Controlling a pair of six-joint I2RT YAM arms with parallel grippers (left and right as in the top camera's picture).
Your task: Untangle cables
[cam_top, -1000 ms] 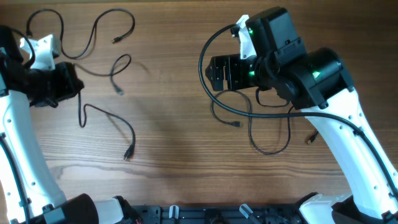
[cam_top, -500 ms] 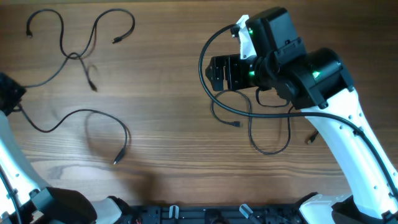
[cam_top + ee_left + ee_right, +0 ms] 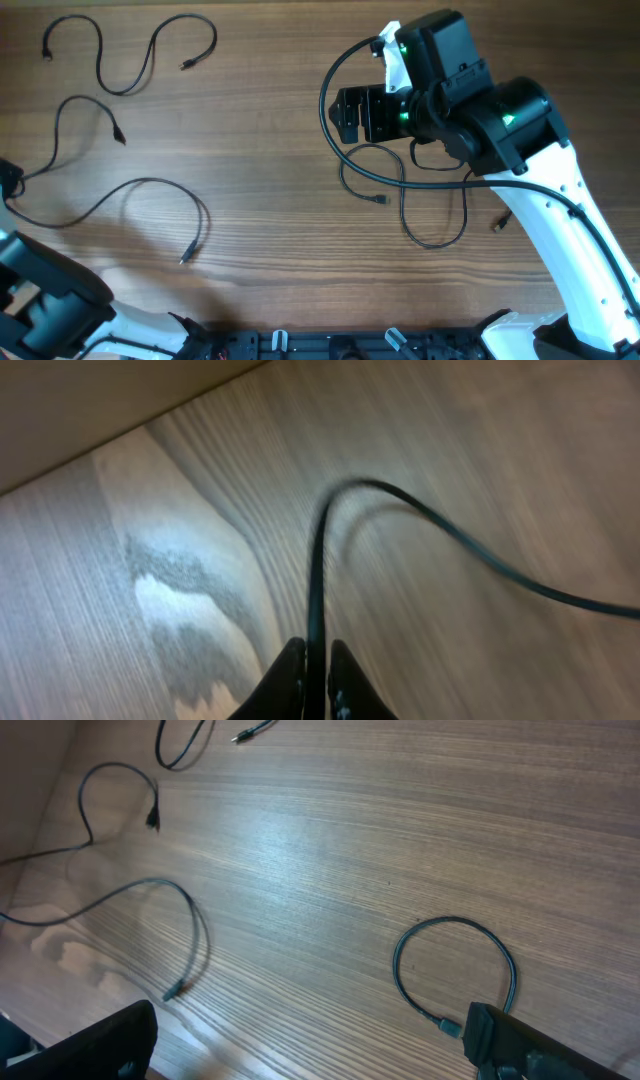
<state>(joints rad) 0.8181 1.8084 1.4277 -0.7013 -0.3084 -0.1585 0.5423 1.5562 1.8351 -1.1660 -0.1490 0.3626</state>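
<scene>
Left pincer (image 3: 315,685) is nearly closed, with a thin black cable (image 3: 313,580) pinched between its tips out at the left edge of the surface (image 3: 270,200). Right pincer (image 3: 310,1045) gapes as wide as it goes and holds nothing, hovering over the right half. One wavy cable (image 3: 148,60) lies alone in the far left corner and crosses nothing. The pinched cable's runs fan out nearer the front in open curves, apart from that wavy one, though whether they are one cord or two cannot be told. The left side therefore looks sorted. The work left appears to be the looped cables (image 3: 435,246) beneath the right arm (image 3: 520,120), where loops overlap and the arm hides part of them.
</scene>
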